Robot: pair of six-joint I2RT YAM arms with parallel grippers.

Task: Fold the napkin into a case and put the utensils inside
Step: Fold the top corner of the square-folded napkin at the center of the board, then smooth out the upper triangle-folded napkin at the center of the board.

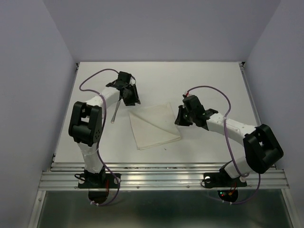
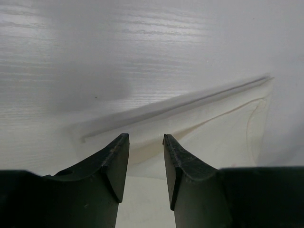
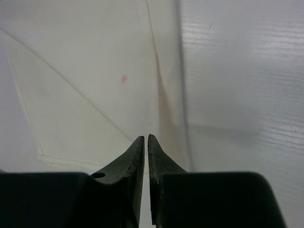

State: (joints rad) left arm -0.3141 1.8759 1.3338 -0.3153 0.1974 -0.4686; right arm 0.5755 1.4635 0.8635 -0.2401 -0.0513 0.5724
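Note:
The white napkin [image 1: 154, 126] lies flat in the middle of the table, with a corner folded over along a diagonal crease. My left gripper [image 1: 129, 97] is over its far left corner, open and empty; in the left wrist view [image 2: 146, 138] the napkin's edge [image 2: 213, 123] lies just beyond the fingertips. My right gripper [image 1: 183, 116] is at the napkin's right edge; in the right wrist view [image 3: 146, 138] its jaws are pressed almost together over the napkin [image 3: 85, 71], with nothing visible between them. One slim silver utensil [image 1: 115, 112] lies left of the napkin, beside the left arm. No other utensils show.
The table's left rim [image 1: 64, 118] and right rim [image 1: 251, 104] are raised. Grey walls stand behind and on both sides. The napkin bears a small pink spot [image 3: 124, 78].

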